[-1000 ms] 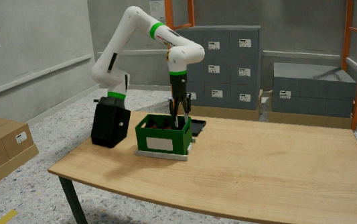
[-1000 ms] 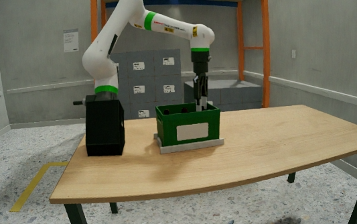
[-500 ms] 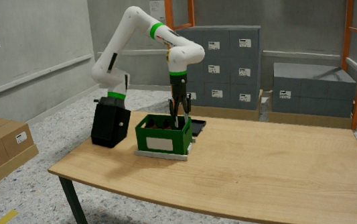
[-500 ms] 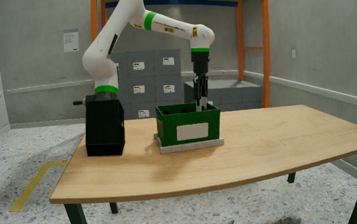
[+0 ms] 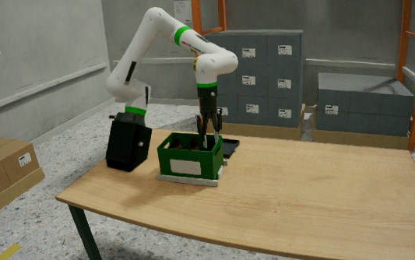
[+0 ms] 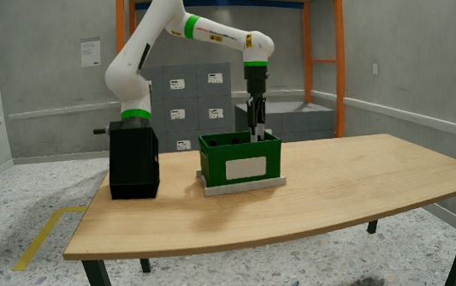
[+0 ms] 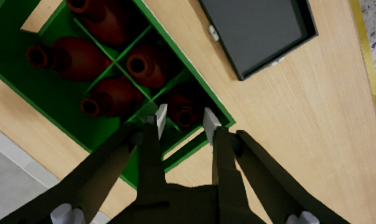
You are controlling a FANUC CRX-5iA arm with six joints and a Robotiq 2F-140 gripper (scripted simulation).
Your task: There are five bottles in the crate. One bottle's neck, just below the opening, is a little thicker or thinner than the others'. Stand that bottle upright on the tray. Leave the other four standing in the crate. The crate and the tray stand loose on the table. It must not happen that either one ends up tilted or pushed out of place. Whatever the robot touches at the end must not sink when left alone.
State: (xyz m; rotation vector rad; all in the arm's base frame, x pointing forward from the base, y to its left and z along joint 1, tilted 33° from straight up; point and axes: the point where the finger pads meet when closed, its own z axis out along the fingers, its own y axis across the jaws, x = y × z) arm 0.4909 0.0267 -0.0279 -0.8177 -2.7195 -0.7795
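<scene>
Wrist view: black two-finger metal pincer [image 5: 210, 143] [image 6: 257, 138] [image 7: 185, 114] open, pale tips either side of a dark red-brown glass-like bottle [image 7: 184, 107], end compartment, nothing gripped. All five bottles in green rectangular plastic crate [image 5: 191, 163] [image 6: 242, 160] [image 7: 220, 106]; top view shows two partly. Black shallow tray [image 5: 231, 149] [image 7: 269, 30] beside crate; exterior hides it. Can't tell which neck differs.

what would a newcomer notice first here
The white arm arches over the wooden table, its black gripper reaching down into a bright green crate. Inside, five dark red bottles stand out; beside the crate lies a black tray.
</scene>
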